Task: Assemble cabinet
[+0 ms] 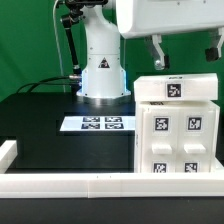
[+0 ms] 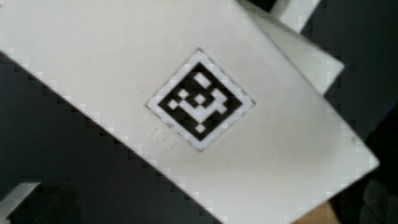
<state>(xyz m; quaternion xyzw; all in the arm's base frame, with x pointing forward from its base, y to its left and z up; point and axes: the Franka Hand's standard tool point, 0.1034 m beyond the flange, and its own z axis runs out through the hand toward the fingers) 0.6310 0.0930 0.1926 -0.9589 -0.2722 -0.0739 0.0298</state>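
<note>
The white cabinet (image 1: 176,135) stands on the black table at the exterior view's right, with several square tags on its front. A white top panel (image 1: 178,88) with one tag lies on it. My gripper (image 1: 185,55) hangs just above that panel, its two fingers spread wide apart with nothing between them. In the wrist view the white panel (image 2: 125,90) with its diamond-turned tag (image 2: 201,100) fills most of the picture. A second white edge (image 2: 306,55) shows behind it. My fingertips are not clearly seen there.
The marker board (image 1: 97,123) lies flat in front of the robot base (image 1: 102,70). A long white border rail (image 1: 90,184) runs along the table's front, with a short end piece (image 1: 8,150) at the exterior view's left.
</note>
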